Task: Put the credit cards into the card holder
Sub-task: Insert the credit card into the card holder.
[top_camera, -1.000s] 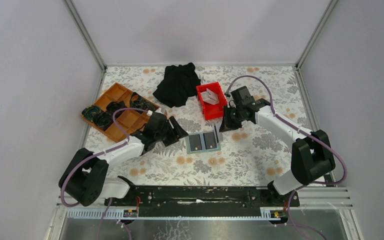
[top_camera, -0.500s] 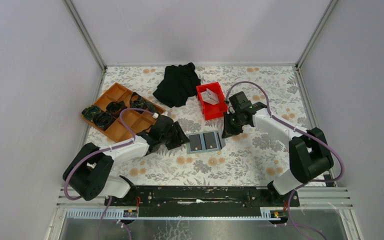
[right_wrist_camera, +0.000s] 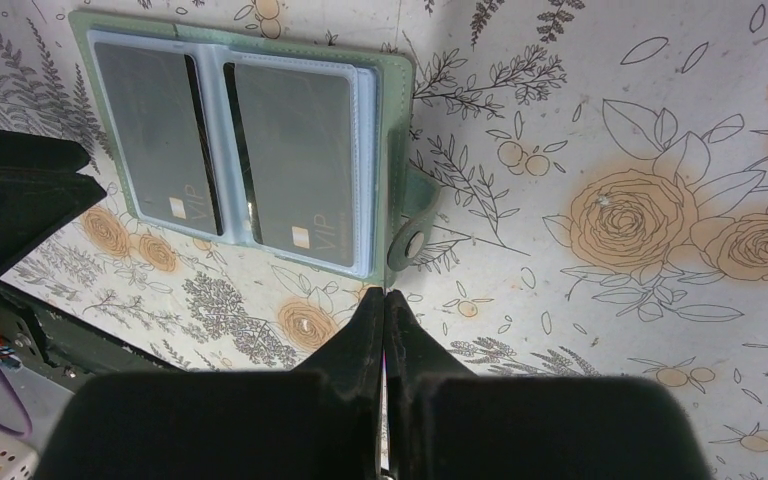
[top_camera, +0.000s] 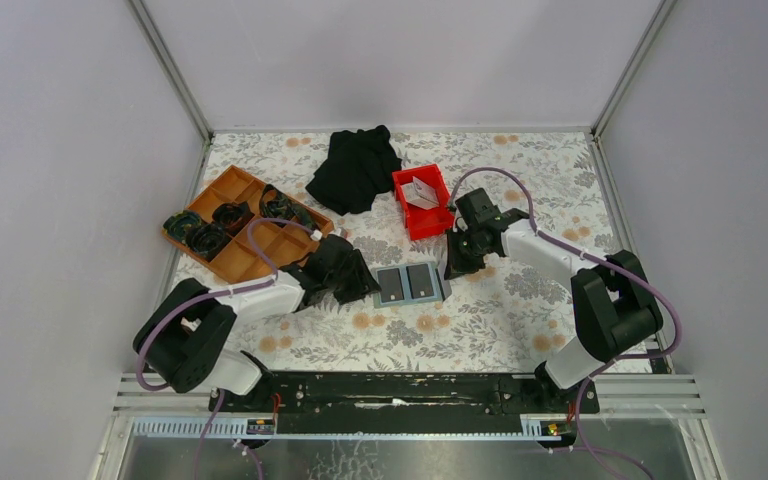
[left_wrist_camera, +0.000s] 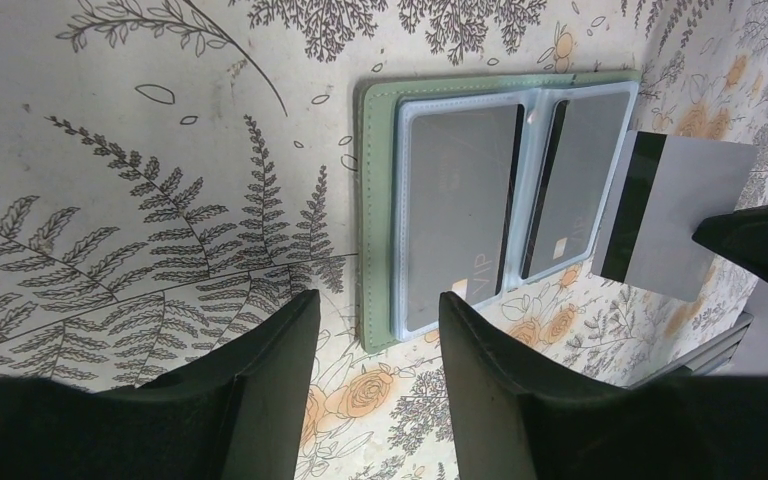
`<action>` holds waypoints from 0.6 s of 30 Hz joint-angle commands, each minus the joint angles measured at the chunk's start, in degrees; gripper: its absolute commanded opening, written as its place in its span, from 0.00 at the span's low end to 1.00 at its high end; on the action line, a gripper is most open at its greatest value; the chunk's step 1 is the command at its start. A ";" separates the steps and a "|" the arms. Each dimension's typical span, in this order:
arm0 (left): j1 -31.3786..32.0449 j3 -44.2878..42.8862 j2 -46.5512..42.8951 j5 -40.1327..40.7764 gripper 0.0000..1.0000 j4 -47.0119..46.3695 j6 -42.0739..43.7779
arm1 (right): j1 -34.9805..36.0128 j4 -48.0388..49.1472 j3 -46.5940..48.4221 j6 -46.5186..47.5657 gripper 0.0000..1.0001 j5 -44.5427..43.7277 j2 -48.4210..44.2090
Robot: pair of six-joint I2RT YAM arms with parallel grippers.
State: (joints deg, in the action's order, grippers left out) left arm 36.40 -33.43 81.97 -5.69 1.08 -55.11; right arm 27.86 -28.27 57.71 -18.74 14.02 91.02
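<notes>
Pinching a credit card (left_wrist_camera: pixel 675 215), the right pincer (right_wrist_camera: pixel 384 297) should square it to a card holder (left_wrist_camera: pixel 377 200) slot while the half-open, empty left pincer (left_wrist_camera: pixel 378 305) steadies the cover

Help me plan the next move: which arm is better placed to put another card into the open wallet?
Right. The right tool is shut on a striped card at the edge of the wallet; the left tool is open and empty, probably better for steadying it.
</notes>
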 commanded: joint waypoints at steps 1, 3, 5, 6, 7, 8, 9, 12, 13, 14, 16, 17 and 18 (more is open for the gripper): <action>0.55 -0.91 0.78 1.39 0.54 -1.08 0.14 | 0.50 2.36 -0.52 1.06 0.00 -0.62 0.13; 0.62 -0.93 0.98 1.47 0.53 -1.08 0.09 | 0.47 2.72 -0.56 1.08 0.00 -0.34 0.12; 0.81 -0.96 1.25 1.57 0.53 -1.08 0.01 | 0.50 3.00 -0.65 1.01 0.00 0.09 0.12; 0.87 -1.00 1.33 1.65 0.53 -1.08 -0.04 | 0.46 3.16 -0.61 0.99 0.00 0.31 0.12; 0.98 -1.02 1.41 1.65 0.53 -1.08 -0.08 | 0.51 3.28 -0.57 0.92 0.00 0.44 0.19; 1.02 -1.02 1.52 1.73 0.53 -1.08 -0.15 | 0.46 3.43 -0.66 0.86 0.00 0.55 0.19; 1.08 -1.04 1.58 1.73 0.53 -1.08 -0.17 | 0.46 3.62 -0.59 0.77 0.00 0.64 0.13; 1.19 -1.17 1.87 1.75 0.53 -1.08 -0.26 | 0.46 3.99 -0.76 0.63 0.00 0.83 0.11; 1.19 -1.19 1.98 1.76 0.53 -1.08 -0.26 | 0.52 4.05 -0.79 0.73 0.00 0.89 0.18; 1.29 -1.28 1.97 1.77 0.53 -1.08 -0.26 | 0.48 4.21 -0.83 0.78 0.00 0.96 0.28; 1.34 -1.29 2.11 1.79 0.53 -1.08 -0.26 | 0.52 4.55 -1.07 0.70 0.00 1.16 0.25; 1.38 -1.33 2.11 1.76 0.52 -1.08 -0.26 | 0.51 4.74 -1.18 0.61 0.00 1.18 0.29; 1.39 -1.38 2.22 1.74 0.52 -1.08 -0.26 | 0.51 4.98 -1.26 0.48 0.00 1.37 0.29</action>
State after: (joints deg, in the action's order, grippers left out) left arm 37.34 -33.61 83.11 -5.06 0.71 -55.35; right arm 27.86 -25.10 56.73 -18.61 14.46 91.02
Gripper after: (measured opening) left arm 0.526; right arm 0.011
